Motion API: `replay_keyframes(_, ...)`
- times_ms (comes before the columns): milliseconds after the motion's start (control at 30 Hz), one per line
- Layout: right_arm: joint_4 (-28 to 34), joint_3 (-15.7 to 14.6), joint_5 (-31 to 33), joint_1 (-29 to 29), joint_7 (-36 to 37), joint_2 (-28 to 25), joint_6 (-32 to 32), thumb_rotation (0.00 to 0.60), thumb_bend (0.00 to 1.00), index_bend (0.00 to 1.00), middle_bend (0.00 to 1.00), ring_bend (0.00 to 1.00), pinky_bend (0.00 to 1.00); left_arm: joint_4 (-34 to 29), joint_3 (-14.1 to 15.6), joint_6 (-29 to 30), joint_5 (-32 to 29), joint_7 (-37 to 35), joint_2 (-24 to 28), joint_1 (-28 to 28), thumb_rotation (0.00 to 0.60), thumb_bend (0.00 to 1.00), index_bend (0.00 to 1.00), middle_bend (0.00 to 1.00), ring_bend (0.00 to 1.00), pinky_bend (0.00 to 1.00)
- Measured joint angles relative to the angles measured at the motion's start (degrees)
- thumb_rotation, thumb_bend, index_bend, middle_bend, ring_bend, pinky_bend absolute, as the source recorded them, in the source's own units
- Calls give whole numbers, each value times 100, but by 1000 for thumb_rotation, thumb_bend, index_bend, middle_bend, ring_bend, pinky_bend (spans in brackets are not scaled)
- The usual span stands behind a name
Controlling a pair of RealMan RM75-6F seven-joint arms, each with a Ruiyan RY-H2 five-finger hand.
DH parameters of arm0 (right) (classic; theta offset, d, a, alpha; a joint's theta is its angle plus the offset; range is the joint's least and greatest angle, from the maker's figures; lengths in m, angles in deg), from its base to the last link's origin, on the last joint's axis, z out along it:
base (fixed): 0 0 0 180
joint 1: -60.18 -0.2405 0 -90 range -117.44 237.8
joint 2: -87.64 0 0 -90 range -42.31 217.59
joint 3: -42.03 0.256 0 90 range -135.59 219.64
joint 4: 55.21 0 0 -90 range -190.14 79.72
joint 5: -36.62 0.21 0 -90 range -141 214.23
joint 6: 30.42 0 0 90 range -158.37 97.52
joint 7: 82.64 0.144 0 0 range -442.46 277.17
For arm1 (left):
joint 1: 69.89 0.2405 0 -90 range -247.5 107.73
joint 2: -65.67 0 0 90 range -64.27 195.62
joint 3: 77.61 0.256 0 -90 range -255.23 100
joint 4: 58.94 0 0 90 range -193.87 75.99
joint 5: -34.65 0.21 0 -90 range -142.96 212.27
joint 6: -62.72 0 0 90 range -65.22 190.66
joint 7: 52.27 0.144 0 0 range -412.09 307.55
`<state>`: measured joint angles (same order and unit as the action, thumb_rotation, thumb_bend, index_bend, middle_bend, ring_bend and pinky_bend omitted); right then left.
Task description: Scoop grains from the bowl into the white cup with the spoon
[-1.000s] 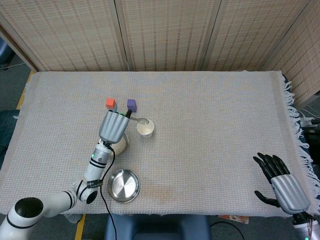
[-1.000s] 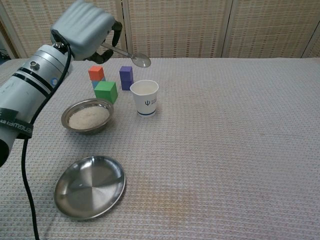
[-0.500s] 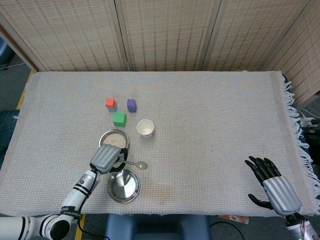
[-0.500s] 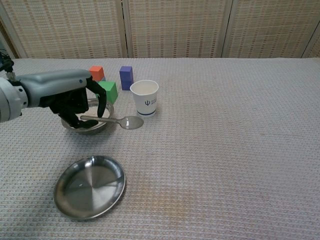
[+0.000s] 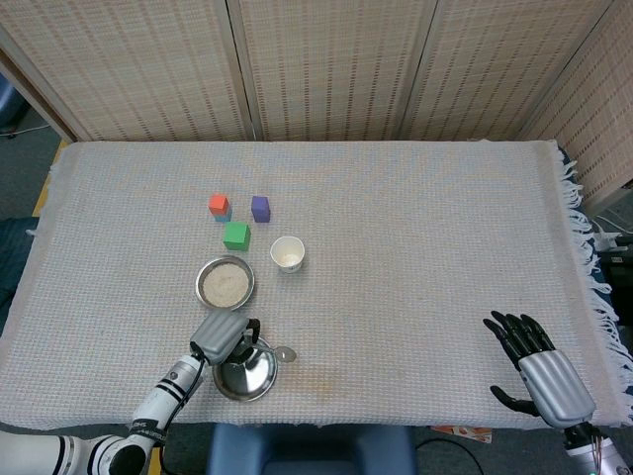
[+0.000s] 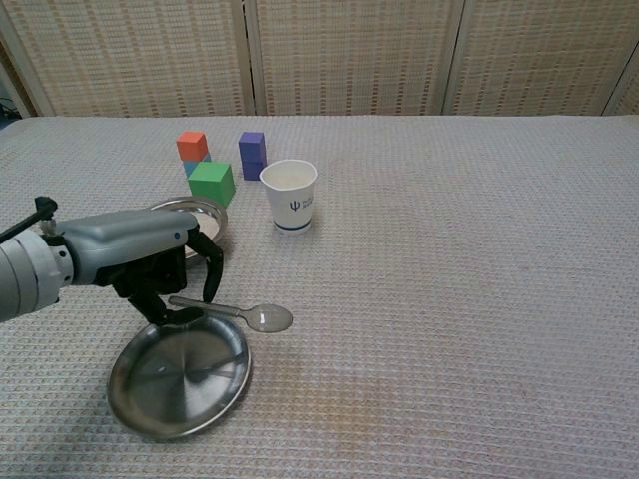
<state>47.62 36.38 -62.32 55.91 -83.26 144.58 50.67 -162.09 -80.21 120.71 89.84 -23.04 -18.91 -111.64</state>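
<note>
My left hand (image 6: 150, 261) (image 5: 223, 338) holds a metal spoon (image 6: 240, 314) (image 5: 277, 351) by its handle, low over the back rim of an empty steel plate (image 6: 180, 384) (image 5: 242, 374). The spoon's bowl points right and looks empty. The steel bowl of white grains (image 5: 226, 282) (image 6: 205, 212) lies behind the hand, partly hidden in the chest view. The white cup (image 6: 290, 196) (image 5: 287, 253) stands upright to the right of the bowl. My right hand (image 5: 539, 366) hovers open above the table's near right edge, seen only in the head view.
Red (image 6: 192, 146), purple (image 6: 252, 151) and green (image 6: 211, 183) cubes stand behind the bowl and cup. The cloth's fringed right edge (image 5: 593, 277) lies near my right hand.
My left hand has carried the spoon from above the cup down and toward me, past the grain bowl, to the empty plate. The right hand has barely moved.
</note>
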Motion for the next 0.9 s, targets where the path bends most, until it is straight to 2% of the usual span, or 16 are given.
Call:
replay_keyframes(400,24,12,90,-33,-101,46,-101,600,129,0,0,0,0,373,319,-222,-78,116,7,55,600,498,749,1000,1000,1000)
replay_keyframes(733,36,2,119,-47,-145,61,-151,600,129,0,0,0,0,558,397,-34,189,293,-90,116,600,495,748,1000,1000,1000)
replay_keyframes(900,40,10,151,-53,-159,66,-166,600,129,0,0,0,0,592,435,-16,242,361,-70,145,600,493,678,1000,1000,1000)
